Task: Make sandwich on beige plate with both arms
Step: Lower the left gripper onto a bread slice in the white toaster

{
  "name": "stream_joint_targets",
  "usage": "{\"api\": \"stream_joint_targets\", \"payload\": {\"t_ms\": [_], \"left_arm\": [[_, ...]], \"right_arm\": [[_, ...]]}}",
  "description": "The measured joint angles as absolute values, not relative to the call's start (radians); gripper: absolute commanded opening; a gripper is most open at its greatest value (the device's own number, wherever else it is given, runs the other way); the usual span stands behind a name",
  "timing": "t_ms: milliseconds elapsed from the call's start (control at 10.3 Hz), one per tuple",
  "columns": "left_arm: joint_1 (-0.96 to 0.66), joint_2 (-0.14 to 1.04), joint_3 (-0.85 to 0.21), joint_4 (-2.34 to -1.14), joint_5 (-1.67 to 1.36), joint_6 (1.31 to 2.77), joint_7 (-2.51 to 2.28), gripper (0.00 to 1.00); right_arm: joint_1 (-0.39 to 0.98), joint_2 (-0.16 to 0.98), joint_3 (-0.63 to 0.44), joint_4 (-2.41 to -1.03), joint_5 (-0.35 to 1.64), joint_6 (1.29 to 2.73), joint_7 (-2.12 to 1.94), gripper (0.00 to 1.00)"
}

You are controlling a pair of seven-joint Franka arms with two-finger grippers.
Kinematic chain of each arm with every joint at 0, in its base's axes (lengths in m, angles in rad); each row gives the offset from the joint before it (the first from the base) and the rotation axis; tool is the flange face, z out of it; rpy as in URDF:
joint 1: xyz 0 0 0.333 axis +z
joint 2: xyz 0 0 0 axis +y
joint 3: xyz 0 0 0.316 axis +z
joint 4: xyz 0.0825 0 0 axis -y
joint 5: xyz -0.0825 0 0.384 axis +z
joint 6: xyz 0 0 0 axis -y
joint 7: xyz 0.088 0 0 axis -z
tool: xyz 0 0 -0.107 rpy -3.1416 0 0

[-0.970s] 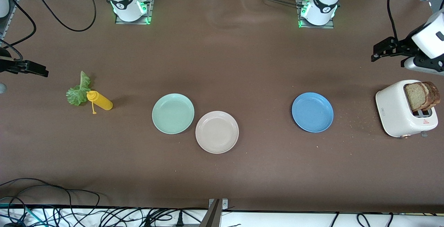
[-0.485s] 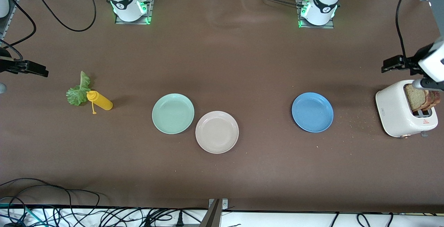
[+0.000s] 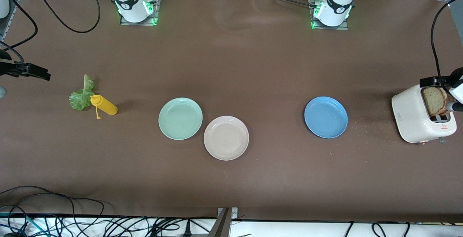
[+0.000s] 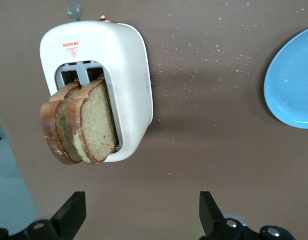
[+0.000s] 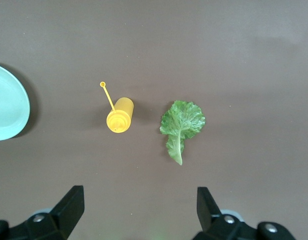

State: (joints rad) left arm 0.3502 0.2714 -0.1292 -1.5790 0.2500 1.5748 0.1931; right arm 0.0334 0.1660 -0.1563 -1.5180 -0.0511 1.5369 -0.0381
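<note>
The left gripper (image 4: 139, 215) has moved over the toaster (image 3: 416, 115), fingers apart, above the bread (image 4: 81, 125); taking a slice looks like the next step. The right gripper (image 5: 139, 212) waits over the lettuce (image 5: 181, 125), fingers apart. The beige plate (image 3: 226, 138) lies bare mid-table.

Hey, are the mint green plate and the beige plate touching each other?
No. In the front view the mint green plate and the beige plate lie close together, with a narrow gap visible.
</note>
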Motion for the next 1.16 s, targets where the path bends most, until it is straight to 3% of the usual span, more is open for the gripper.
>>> {"api": "stream_joint_targets", "payload": {"t_ms": [485, 1164], "left_arm": [[0.448, 0.342, -0.129, -1.577, 0.250, 1.679, 0.266, 1.00], [0.466, 0.425, -0.131, -1.576, 0.250, 1.779, 0.266, 1.00]], "right_arm": [[0.033, 0.166, -0.156, -1.518, -0.051, 1.537, -0.038, 1.00], [0.033, 0.166, -0.156, -1.518, -0.047, 1.537, -0.038, 1.00]]}}
